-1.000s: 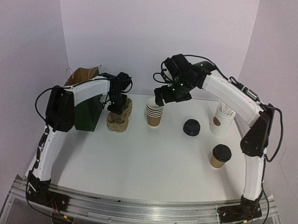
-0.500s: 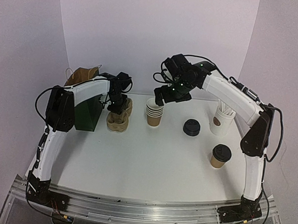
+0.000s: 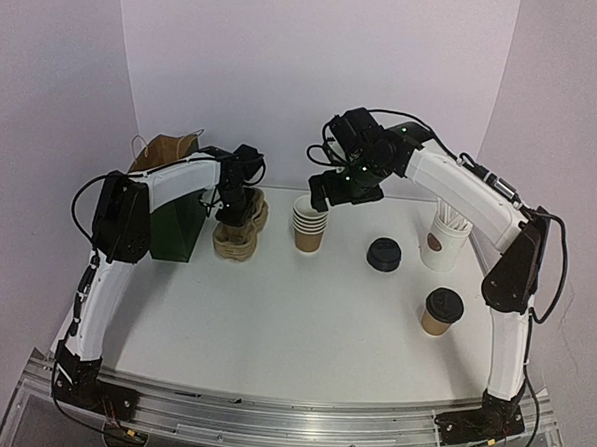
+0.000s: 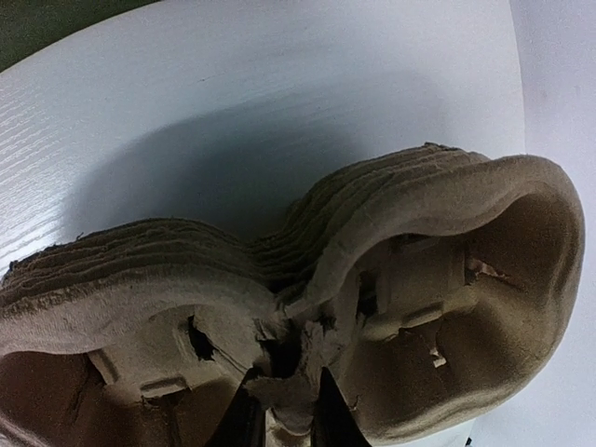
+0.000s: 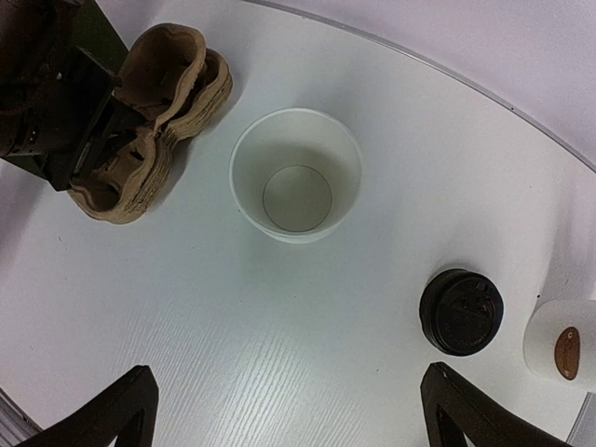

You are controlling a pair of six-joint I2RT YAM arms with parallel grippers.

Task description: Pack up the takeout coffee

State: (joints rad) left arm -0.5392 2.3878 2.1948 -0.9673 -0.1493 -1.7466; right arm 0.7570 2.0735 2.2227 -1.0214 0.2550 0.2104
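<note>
The white table (image 3: 273,322) carried everything, with the two arms reaching in from its near edge toward the back. At the back left stood a dark green bag (image 3: 178,227) with its brown paper inside showing at the top. Just right of it lay a stack of pulp cup carriers (image 3: 235,242).

The left gripper (image 3: 237,212) was down on that stack. In the left wrist view its dark fingers sat close together with the torn middle ridge of the top carrier pinched between them.

The right gripper (image 3: 325,197) hung over the stack of lidless cups (image 3: 309,229) near the table's middle back, jaws spread wide and holding nothing. Its own camera looked straight into the top cup.

A white cup of sticks (image 3: 442,243) stood at the right, and a black lid (image 3: 384,254) lay between it and the stacked cups.

The takeout coffee (image 3: 440,311) stood upright, lid on, toward the near right – in front of the white cup, well apart from both grippers and outside both wrist views.
</note>
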